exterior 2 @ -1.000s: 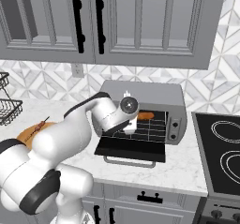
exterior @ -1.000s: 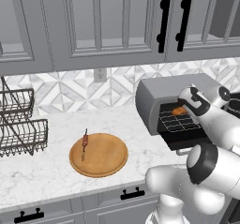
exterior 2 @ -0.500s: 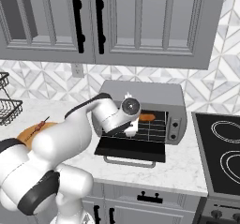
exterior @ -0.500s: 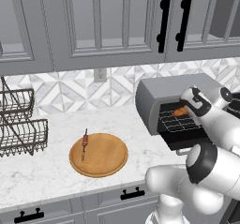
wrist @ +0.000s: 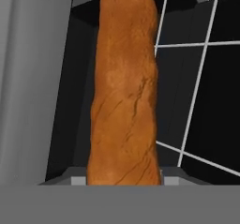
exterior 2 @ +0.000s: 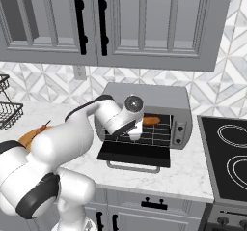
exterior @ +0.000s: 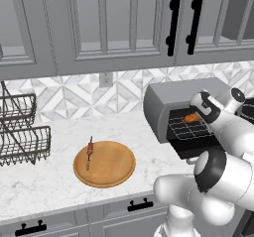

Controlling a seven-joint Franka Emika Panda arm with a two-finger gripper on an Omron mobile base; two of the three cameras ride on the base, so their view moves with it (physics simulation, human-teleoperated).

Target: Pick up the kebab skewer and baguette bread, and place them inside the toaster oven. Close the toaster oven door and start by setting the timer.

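The baguette bread (wrist: 124, 92), an orange-brown loaf, lies lengthwise between my fingers just above the wire rack inside the toaster oven (exterior 2: 144, 92). My gripper (exterior 2: 140, 124) reaches into the oven's opening and is shut on the baguette bread (exterior 2: 150, 121). From the left I see the loaf (exterior: 191, 117) on the rack with the gripper (exterior: 197, 115) at it. The toaster oven door (exterior 2: 135, 152) hangs open and flat in front. The kebab skewer (exterior: 90, 149) lies on the round wooden board (exterior: 106, 165), well left of the oven.
A wire basket rack (exterior: 20, 132) stands at the far left of the counter. A black stovetop (exterior 2: 226, 152) sits right of the oven, past its knob panel (exterior 2: 179, 131). Upper cabinets hang above. The open door lies over the counter top.
The hand with the baguette has sunk very slightly toward the rack inside the oven; everything else is as before.
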